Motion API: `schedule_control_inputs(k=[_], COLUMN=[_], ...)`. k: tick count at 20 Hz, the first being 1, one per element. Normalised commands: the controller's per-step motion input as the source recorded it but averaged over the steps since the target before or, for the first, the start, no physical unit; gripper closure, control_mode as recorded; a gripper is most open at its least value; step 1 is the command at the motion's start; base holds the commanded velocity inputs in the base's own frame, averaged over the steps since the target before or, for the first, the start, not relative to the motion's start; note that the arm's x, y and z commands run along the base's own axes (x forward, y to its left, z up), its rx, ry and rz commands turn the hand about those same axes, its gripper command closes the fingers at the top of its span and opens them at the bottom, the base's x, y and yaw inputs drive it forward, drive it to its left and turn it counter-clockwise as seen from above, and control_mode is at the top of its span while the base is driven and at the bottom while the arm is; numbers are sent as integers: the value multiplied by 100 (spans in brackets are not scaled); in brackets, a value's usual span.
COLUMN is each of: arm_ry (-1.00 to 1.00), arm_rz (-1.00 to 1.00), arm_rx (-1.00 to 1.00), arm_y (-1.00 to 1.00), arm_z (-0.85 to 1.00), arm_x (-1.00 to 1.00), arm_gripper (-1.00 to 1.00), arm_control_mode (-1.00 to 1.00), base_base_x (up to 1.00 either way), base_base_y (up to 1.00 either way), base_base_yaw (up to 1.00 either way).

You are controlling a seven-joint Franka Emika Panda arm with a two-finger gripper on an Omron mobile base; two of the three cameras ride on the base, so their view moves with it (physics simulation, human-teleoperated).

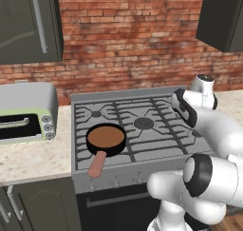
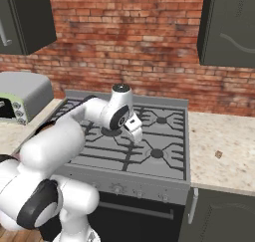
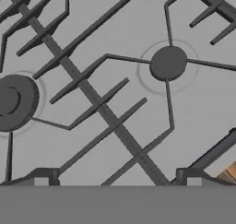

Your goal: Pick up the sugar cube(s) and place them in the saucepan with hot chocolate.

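The saucepan [image 1: 106, 139] is a small black pan of brown hot chocolate on the stove's front-left burner, its pink handle [image 1: 97, 164] pointing toward the front edge. One sugar cube [image 2: 218, 154], small and brownish, lies on the counter to the right of the stove. My gripper [image 2: 137, 136] hangs over the middle of the stove, pointing down, well left of the cube. In the hand view my gripper [image 3: 117, 177] is open with nothing between its fingertips [image 3: 46, 174], above bare grates.
The grey gas stove [image 1: 156, 112] carries black grates and burners [image 3: 168, 62]. A toaster oven [image 1: 26, 113] stands on the left counter. Dark cabinets hang at both upper corners against the brick wall. The light counter [image 2: 234, 136] stretches right of the stove.
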Motion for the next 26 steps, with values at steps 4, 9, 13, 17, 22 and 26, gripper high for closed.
schedule_control_inputs(k=[4, 9, 13, 17, 22, 26], arm_ry=[9, 6, 2, 0, 6, 14], arm_rz=[-22, -21, -14, -7, -3, 0], arm_rx=[0, 0, 2, 5, 0, -3], arm_y=[-100, -100, -100, -100, -89, -41], arm_z=[-7, -13, -11, -14, -11, -7], arm_x=[-5, -10, -8, -4, 0, 0], arm_gripper=[-100, -100, -100, -100, -100, -100], arm_control_mode=[-100, -100, -100, -100, -100, -100], base_base_x=[0, 0, 0, 0, 0, 0], base_base_y=[0, 0, 0, 0, 0, 0], base_base_yaw=[0, 0, 0, 0, 0, 0])
